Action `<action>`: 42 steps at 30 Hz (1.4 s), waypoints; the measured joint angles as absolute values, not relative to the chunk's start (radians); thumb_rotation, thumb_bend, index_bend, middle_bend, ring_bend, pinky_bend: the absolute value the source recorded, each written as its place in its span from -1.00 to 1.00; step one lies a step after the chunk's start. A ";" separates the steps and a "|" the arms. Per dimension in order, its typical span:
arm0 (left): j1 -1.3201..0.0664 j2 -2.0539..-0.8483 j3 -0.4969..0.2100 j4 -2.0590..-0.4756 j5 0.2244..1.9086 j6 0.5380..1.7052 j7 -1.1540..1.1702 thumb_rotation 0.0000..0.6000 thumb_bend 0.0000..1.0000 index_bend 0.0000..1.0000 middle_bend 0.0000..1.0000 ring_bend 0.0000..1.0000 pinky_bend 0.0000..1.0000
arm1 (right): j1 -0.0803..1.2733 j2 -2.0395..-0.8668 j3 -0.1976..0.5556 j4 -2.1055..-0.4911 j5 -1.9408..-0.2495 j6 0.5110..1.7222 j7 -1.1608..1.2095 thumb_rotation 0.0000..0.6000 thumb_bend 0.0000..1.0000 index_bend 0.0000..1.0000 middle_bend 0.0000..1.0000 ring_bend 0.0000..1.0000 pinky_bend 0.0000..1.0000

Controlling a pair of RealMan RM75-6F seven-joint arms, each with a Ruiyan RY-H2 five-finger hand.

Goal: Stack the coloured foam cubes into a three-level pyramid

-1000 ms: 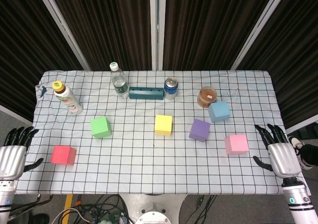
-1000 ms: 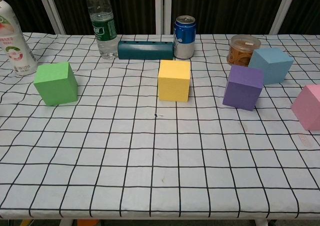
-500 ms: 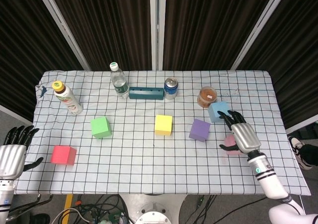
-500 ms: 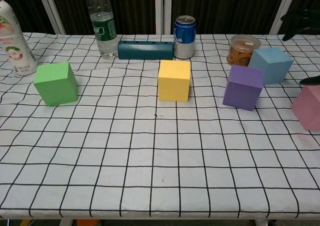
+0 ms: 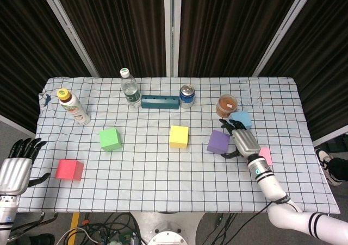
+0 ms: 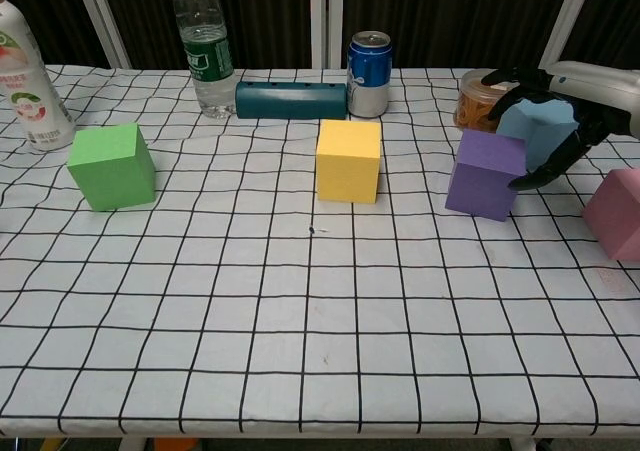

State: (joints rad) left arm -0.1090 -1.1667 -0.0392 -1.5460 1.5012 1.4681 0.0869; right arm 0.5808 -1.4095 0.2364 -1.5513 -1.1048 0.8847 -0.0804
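Observation:
Six foam cubes lie apart on the checked cloth: red [image 5: 69,169], green [image 5: 110,139], yellow [image 5: 178,136], purple [image 5: 218,142], blue [image 5: 240,118] and pink [image 5: 266,155]. My right hand [image 5: 243,140] hovers just right of the purple cube, fingers spread, holding nothing; it covers part of the pink cube. In the chest view the right hand [image 6: 560,111] hangs in front of the blue cube [image 6: 540,131], its fingertips near the purple cube [image 6: 486,174], with the pink cube [image 6: 618,212] at the right edge. My left hand [image 5: 15,171] stays open off the table's left edge.
Along the back stand a fruit drink bottle [image 5: 73,107], a water bottle [image 5: 129,88], a teal block [image 5: 160,101], a blue can [image 5: 187,96] and a jar [image 5: 227,105] of rubber bands. The jar sits close behind the blue cube.
My right hand has swung in from the table's right edge, passed over the pink cube and come up beside the purple cube. The cubes and the left hand have not moved.

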 measured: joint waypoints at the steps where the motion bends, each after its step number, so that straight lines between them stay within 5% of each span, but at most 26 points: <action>1: -0.110 -1.167 -0.039 -1.544 1.501 1.466 0.085 1.00 -0.80 -0.69 -0.78 -0.85 -0.83 | 0.587 -1.416 0.239 -1.546 -1.095 0.876 -0.079 1.00 -0.96 -0.97 -0.56 -1.00 -0.90; 12: -0.109 -1.168 -0.034 -1.529 1.499 1.462 0.064 1.00 -0.79 -0.69 -0.78 -0.85 -0.83 | 0.649 -1.491 0.246 -1.456 -1.043 0.823 -0.066 1.00 -0.65 -0.78 -0.24 -0.85 -0.88; 27: -0.100 -1.164 -0.029 -1.540 1.493 1.465 0.068 1.00 -0.79 -0.69 -0.78 -0.85 -0.83 | 0.762 -1.442 0.263 -1.387 -1.238 0.690 0.135 1.00 -0.64 -0.77 -0.25 -0.85 -0.88; 42: -0.106 -1.161 -0.030 -1.542 1.488 1.451 0.065 1.00 -0.79 -0.69 -0.78 -0.85 -0.83 | 0.851 -1.544 0.245 -1.260 -1.335 0.656 0.314 1.00 -0.64 -0.76 -0.25 -0.85 -0.88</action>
State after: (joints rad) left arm -0.1064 -1.1606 -0.0296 -1.5423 1.4879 1.4506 0.0654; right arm 0.8507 -1.5440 0.2453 -1.2599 -1.3347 0.6561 0.3136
